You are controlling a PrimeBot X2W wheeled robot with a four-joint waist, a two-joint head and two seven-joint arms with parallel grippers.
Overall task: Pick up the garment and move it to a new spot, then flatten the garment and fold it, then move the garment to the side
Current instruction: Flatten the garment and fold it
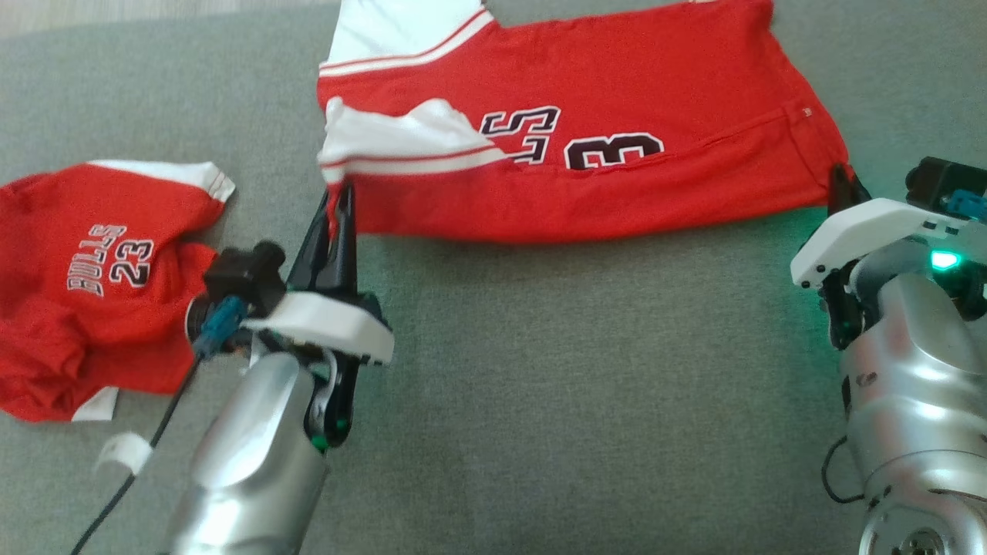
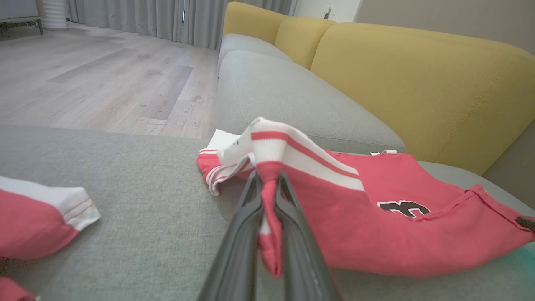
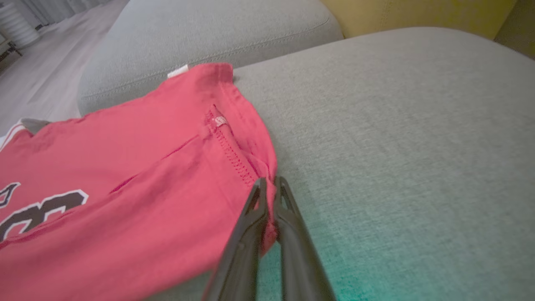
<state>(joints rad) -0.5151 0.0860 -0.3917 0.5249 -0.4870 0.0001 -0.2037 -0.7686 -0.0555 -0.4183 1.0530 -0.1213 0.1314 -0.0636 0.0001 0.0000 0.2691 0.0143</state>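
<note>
1. Left gripper [image 2: 267, 179]: fingers pressed together on the bunched striped sleeve of the red cotton jersey with white sleeves [image 1: 617, 116], which lies part-folded across the grey fabric sofa cushion [image 1: 578, 401].
2. Right gripper [image 3: 269, 184]: clamped on the jersey's hem corner. I judge this bite thin, so a hard pull could slip it free.
3. If I raise the two arms unevenly, the slack middle may drag and crease.
4. The crumpled second red jersey [image 1: 92, 293] lies near my left arm, and a leftward sweep could snag it.
5. The jersey's far sleeve sits near the cushion edge, so pushing away risks it sliding off.
</note>
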